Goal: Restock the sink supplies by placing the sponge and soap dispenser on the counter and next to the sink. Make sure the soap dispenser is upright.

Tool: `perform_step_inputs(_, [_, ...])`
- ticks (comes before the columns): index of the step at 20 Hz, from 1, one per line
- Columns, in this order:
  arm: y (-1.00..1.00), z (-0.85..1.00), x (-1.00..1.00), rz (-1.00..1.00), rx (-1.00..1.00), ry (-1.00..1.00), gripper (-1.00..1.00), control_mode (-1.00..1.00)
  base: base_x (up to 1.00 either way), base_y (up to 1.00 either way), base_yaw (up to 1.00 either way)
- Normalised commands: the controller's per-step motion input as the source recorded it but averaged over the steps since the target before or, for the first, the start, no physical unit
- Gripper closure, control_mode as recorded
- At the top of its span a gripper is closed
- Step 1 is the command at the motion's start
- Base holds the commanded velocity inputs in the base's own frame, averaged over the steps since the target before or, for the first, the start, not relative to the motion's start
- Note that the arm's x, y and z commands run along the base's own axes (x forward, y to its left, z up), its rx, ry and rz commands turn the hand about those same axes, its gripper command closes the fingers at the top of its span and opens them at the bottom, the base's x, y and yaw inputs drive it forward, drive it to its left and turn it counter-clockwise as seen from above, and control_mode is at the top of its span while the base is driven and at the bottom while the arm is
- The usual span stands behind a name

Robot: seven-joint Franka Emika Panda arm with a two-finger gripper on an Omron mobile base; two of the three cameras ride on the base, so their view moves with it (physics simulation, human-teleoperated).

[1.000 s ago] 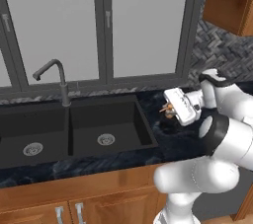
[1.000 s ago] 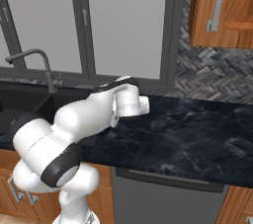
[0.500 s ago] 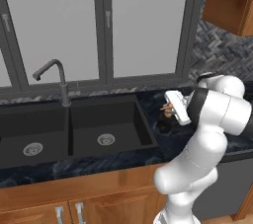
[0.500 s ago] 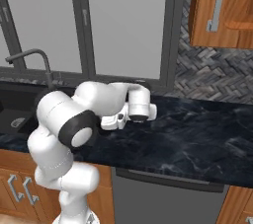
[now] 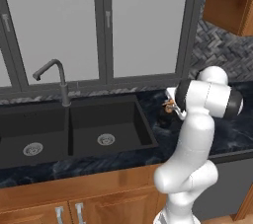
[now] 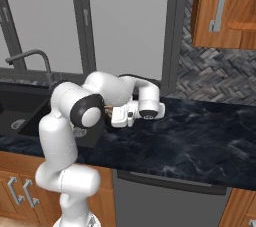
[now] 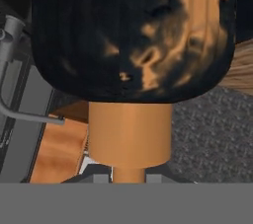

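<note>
Soap dispenser (image 7: 133, 35) | clamped in gripper (image 5: 170, 105) | unlabelled; over counter (image 6: 200, 136)

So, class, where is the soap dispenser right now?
The soap dispenser is held in the shut tool, above the counter just right of the sink, in the left base view.

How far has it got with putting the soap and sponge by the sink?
Nothing looks finished yet. In hand: the small dark bottle with an orange-gold pump sits close against the hand camera, fingers shut on its pump neck, held above the black marble-look counter just right of the black double-basin sink. Left: setting it down upright there, then the sponge; I can't spot one beside the sink.
</note>
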Motion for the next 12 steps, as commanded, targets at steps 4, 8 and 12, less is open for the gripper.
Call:
perform_step_inputs(4, [-0.01,-0.27,0.31,0.0,0.02,0.0,1.0,-1.0,0.0,0.0,0.0])
perform_step_inputs(8, [0.07,-0.59,0.21,0.0,-0.02,0.05,1.0,-1.0,0.0,0.0,0.0])
perform_step_inputs(12, [0.16,-0.58,0.21,0.0,-0.1,0.08,1.0,-1.0,0.0,0.0,0.0])
